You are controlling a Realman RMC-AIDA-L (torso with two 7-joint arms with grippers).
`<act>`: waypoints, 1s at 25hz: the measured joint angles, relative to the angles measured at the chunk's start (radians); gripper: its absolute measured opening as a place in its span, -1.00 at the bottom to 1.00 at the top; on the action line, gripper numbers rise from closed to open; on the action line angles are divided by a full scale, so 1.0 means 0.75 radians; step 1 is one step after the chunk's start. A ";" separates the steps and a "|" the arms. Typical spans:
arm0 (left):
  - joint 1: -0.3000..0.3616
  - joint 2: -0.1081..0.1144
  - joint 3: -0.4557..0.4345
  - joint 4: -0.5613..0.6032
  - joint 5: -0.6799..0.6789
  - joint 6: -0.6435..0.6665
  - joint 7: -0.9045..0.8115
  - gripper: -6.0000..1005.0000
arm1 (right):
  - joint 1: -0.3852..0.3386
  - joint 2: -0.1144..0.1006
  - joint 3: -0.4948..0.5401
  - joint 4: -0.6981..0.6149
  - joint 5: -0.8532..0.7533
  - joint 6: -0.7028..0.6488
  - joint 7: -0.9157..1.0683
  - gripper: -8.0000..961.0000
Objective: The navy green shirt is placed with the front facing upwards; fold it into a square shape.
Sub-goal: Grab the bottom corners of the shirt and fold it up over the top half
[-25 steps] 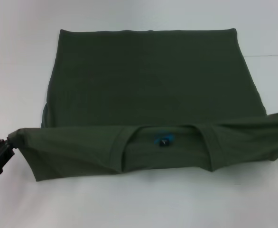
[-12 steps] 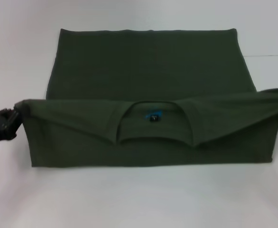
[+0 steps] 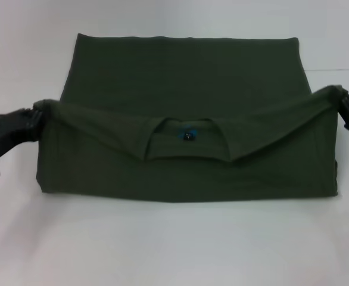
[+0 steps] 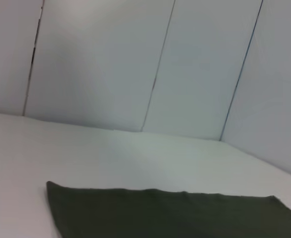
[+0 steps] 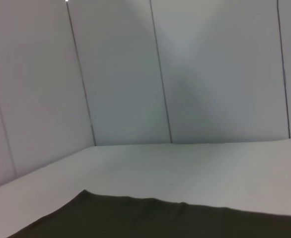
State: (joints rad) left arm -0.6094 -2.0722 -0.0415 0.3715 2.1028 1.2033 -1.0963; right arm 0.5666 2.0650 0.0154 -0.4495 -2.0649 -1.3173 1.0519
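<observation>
Two black grippers, left gripper (image 3: 34,117) and right gripper (image 3: 344,102), have their jaws pinched on the shoulder corners of the dark olive-green cotton T-shirt (image 3: 186,113), which lies mid-counter on the white counter (image 3: 174,244). Its collar half is doubled toward the far edge, sagging and creased between them. A small black tag (image 3: 189,136) with blue print shows in the collar, its writing unreadable.
</observation>
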 joint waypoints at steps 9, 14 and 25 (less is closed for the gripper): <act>-0.135 -0.017 0.004 -0.038 -0.142 -0.241 0.101 -0.70 | 0.121 -0.001 -0.004 0.008 0.018 0.194 0.008 -0.89; -0.229 -0.021 0.002 -0.052 -0.179 -0.374 0.150 -0.70 | 0.181 -0.018 -0.016 0.048 0.032 0.313 0.008 -0.87; -0.427 -0.009 0.007 -0.157 -0.251 -0.707 0.335 -0.68 | 0.294 -0.029 -0.053 0.057 0.035 0.550 0.014 -0.81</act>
State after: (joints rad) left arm -0.9296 -2.0787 -0.0364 0.2540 1.9144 0.6732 -0.8451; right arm 0.7872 2.0435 -0.0242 -0.4065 -2.0389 -0.9050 1.0623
